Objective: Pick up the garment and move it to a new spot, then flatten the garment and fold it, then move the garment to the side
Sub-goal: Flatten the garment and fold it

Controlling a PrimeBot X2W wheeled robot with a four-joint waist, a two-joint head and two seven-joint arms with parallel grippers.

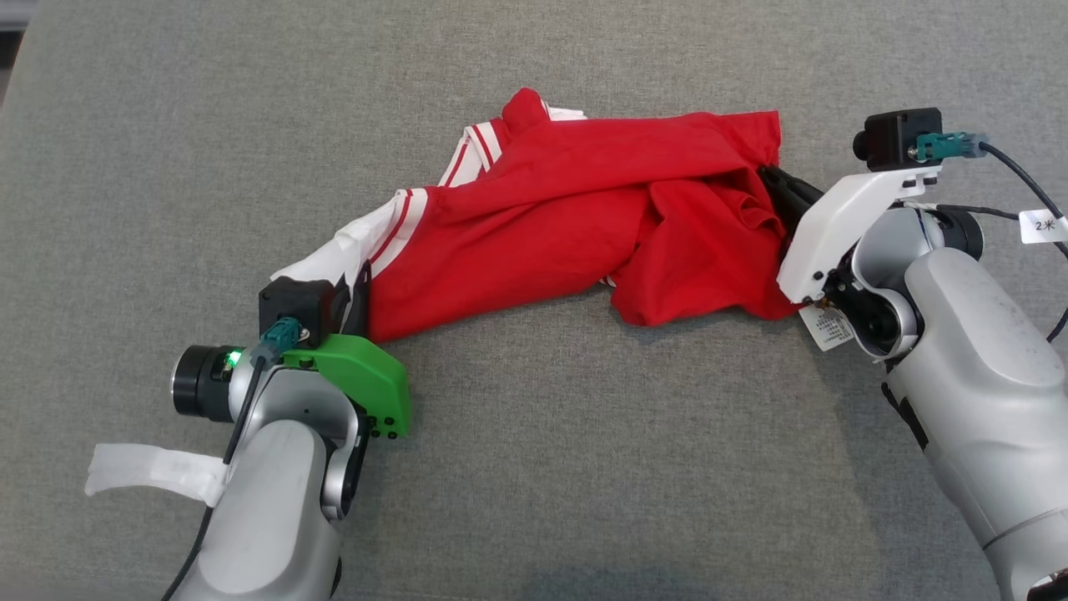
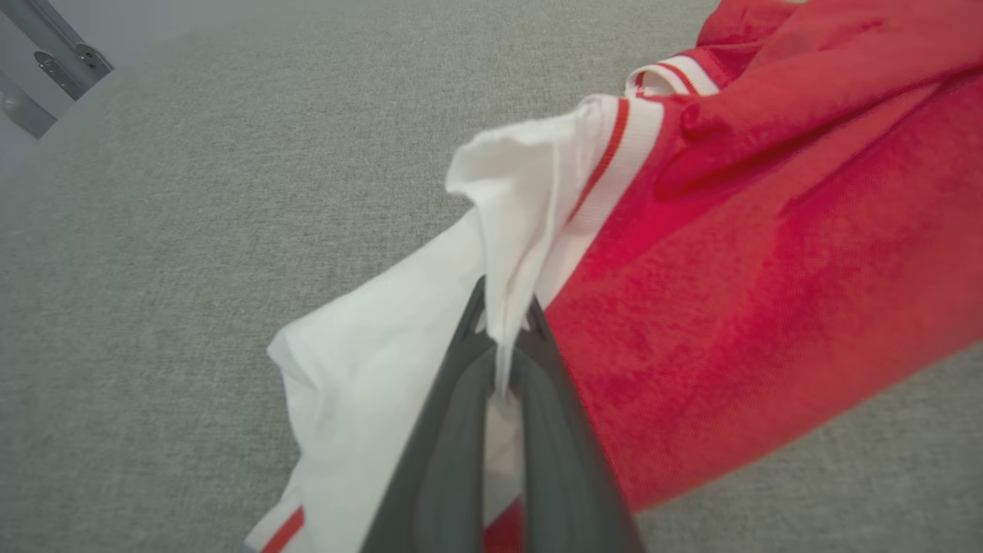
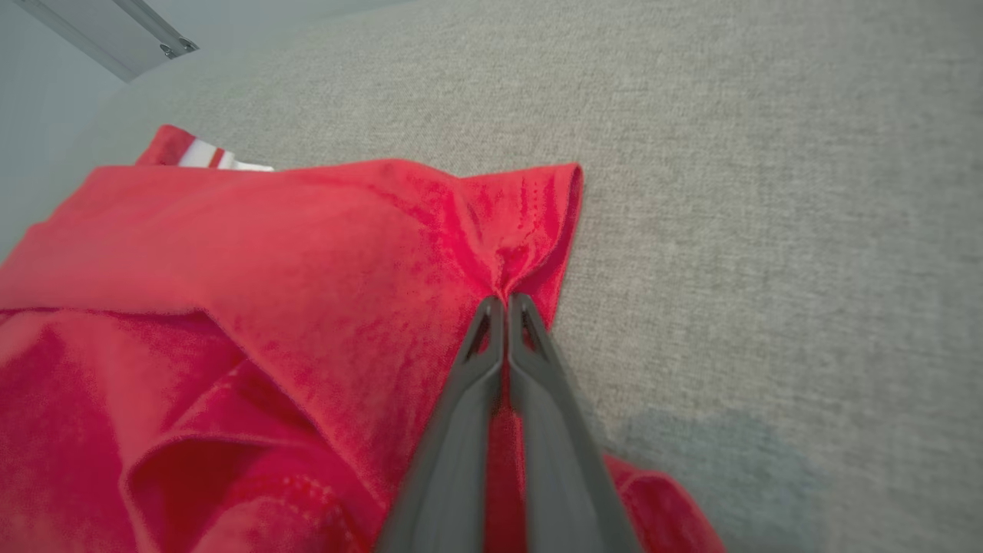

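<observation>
Red garment point(image 1: 567, 225) crumpled across mid table point(image 1: 534, 501), white striped end at near left, red hem at right. From the head, both grips half hidden behind camera mounts and folds. From the left wrist, left pincer point(image 2: 507, 303) clamped tight on a pinch of the white cloth. From the right wrist, right pincer point(image 3: 505, 301) pressed together on the hem corner, fabric bunched at the tips.

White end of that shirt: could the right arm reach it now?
Probably not: the right end effector is shut on the garment at its red hem, far from the white end, which the left end effector pinches.
</observation>
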